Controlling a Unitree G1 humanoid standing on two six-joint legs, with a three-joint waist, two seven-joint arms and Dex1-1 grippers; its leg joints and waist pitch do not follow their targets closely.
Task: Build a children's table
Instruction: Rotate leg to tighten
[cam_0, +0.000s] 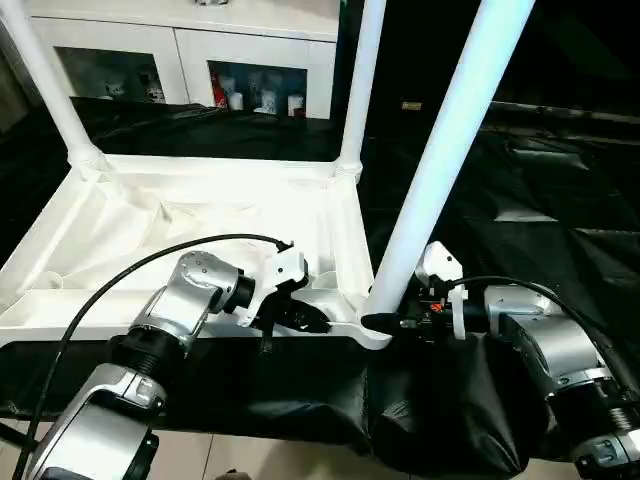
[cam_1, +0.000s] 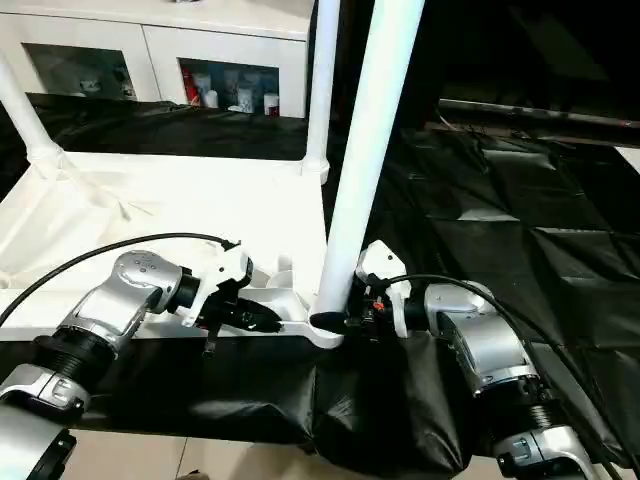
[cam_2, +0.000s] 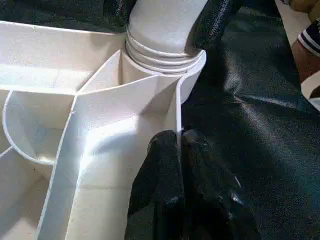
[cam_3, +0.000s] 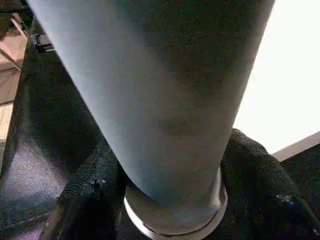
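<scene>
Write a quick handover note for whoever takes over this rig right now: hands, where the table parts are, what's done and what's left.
Left hand: shut on the tabletop rim by the near right corner, steadying it.
Right hand: fingers either side of the near right leg at its base.
Tabletop lies underside up on the black cloth.
Done: far left leg and far right leg stand in their sockets; the near right leg stands in its socket too, though whether it is fully home is unclear.
Left: finish that leg if needed; the near left corner is out of view, so check for a fourth leg.

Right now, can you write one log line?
left gripper: shut on tabletop rim | right gripper: around near leg base | two far legs up
</scene>
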